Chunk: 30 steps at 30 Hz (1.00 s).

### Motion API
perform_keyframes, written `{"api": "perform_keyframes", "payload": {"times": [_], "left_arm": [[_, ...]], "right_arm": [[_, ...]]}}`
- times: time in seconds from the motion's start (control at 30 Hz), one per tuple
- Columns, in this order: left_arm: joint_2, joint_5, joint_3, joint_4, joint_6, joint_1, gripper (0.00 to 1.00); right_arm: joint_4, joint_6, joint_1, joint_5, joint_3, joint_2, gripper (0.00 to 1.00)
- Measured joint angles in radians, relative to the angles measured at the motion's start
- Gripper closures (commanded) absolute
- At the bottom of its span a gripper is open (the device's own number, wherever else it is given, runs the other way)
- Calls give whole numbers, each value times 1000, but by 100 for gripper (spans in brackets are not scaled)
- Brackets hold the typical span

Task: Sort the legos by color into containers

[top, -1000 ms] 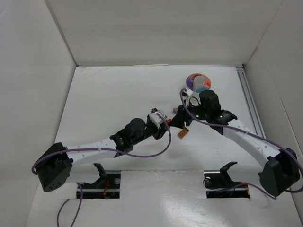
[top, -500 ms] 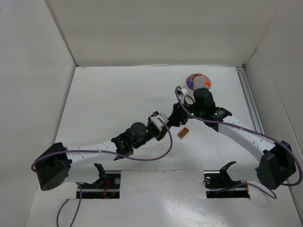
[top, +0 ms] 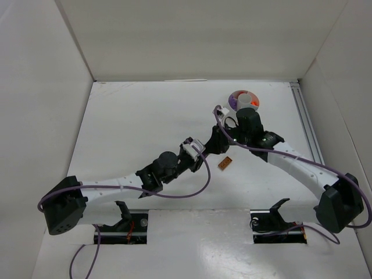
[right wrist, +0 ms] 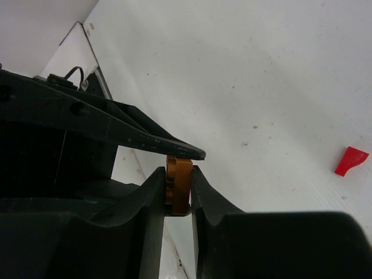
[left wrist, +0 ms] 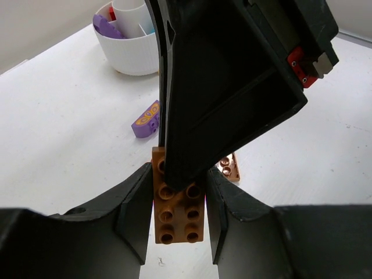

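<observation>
White walls [top: 40,87] enclose the white table [top: 133,116] on three sides.

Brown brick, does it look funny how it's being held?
Yes: the left gripper and the right gripper both pinch the same brown brick at once. Probably a handover, not a mistake.
</observation>
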Motion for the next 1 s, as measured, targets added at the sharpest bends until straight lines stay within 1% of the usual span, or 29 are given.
{"api": "perform_keyframes", "payload": {"times": [0.03,0.07,0.13,0.17,0.2,0.3,0.4,0.43,0.47,0.6,0.67,0.73,0.83,0.93,1.0], "left_arm": [[0,-3,0,5,1,0,57],[-2,-6,0,10,3,0,50],[-12,-9,0,12,2,1,39],[-18,-9,0,13,-1,1,26],[-24,-9,0,18,-3,1,21],[-41,-9,-2,20,-13,1,20],[-64,-10,-11,14,-25,1,13],[-71,-11,-13,8,-30,1,2],[-77,-16,-15,-2,-38,1,0],[-103,-54,-18,-51,-106,2,0],[-110,-37,-18,-81,-159,30,0],[-110,-3,-18,-114,-220,94,0],[-92,102,-6,-169,-315,226,0],[-34,214,42,-227,-386,337,0],[17,269,90,-271,-420,372,0]], "right_arm": [[0,-5,0,5,5,0,100],[0,-15,1,7,10,0,100],[0,-39,2,16,19,-2,100],[0,-50,2,23,21,-6,100],[-1,-62,0,29,25,-10,100],[-1,-92,-14,40,34,-34,100],[0,-119,-56,51,39,-66,100],[0,-128,-77,54,39,-76,100],[0,-138,-98,56,40,-85,100],[0,-184,-192,58,47,-101,100],[0,-219,-243,59,56,-101,100],[-2,-266,-291,63,69,-100,100],[-24,-356,-361,92,125,-70,100],[-37,-448,-409,138,229,10,100],[-34,-504,-430,169,298,76,100]]}}
